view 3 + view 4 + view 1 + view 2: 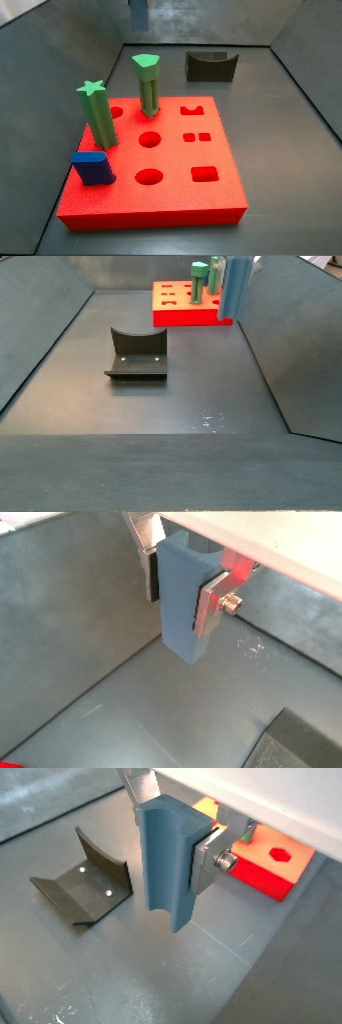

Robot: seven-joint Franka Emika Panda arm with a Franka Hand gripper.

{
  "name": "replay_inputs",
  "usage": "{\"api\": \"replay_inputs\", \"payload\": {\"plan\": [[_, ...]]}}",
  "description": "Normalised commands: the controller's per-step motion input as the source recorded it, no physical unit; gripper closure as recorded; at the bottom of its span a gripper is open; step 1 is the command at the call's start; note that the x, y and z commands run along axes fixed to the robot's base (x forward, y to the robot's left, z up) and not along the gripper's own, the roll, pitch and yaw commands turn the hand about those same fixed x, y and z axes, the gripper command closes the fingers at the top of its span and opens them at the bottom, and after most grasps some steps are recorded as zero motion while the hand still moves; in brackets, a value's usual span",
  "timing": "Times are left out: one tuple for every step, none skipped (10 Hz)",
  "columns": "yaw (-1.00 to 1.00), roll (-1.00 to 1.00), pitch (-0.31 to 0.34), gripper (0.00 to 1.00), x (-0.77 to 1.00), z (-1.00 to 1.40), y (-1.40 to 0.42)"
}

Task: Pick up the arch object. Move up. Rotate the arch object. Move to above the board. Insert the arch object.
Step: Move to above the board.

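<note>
Grey bench floor below; gripper (171, 840) fingers (207, 856) clamp arch object (167, 863) upright, aloft, fixture (83, 888) near. Step: carry toward board (274, 878). Next: align over arch hole at board's 1 o'clock.

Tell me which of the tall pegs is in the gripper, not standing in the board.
The slate-blue arch object, clamped upright in the gripper. Both green pegs stand in the red board.

Matt slate-blue arch object (166, 863) sits between the end effector (171, 850)'s brushed-metal fingers (205, 858).
</note>
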Motion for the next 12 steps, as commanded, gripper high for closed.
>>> {"api": "replay_inputs", "payload": {"plan": [[-0.02, -0.15, 0.030, 1.00, -0.04, 0.80, 0.02], [-0.02, -0.14, 0.044, 1.00, -0.02, 0.65, 0.02], [-0.02, -0.14, 0.059, 1.00, 0.01, 0.44, 0.02], [-0.02, -0.15, 0.063, 1.00, 0.00, 0.28, 0.01], [-0.03, 0.05, 0.287, 1.00, 0.30, 0.32, -1.00], [-0.03, 0.06, 0.274, 1.00, 0.30, 0.31, -1.00], [0.02, 0.13, 0.263, 1.00, 0.31, 0.32, -1.00], [0.01, 0.08, 0.198, 1.00, 0.32, 0.31, -1.00], [0.02, 0.05, 0.170, 1.00, 0.33, 0.31, -1.00], [0.01, 0.04, 0.160, 1.00, 0.34, 0.31, -1.00], [0.01, 0.02, 0.138, 1.00, 0.35, 0.31, -1.00], [0.01, 0.01, 0.127, 1.00, 0.36, 0.31, -1.00]]}}
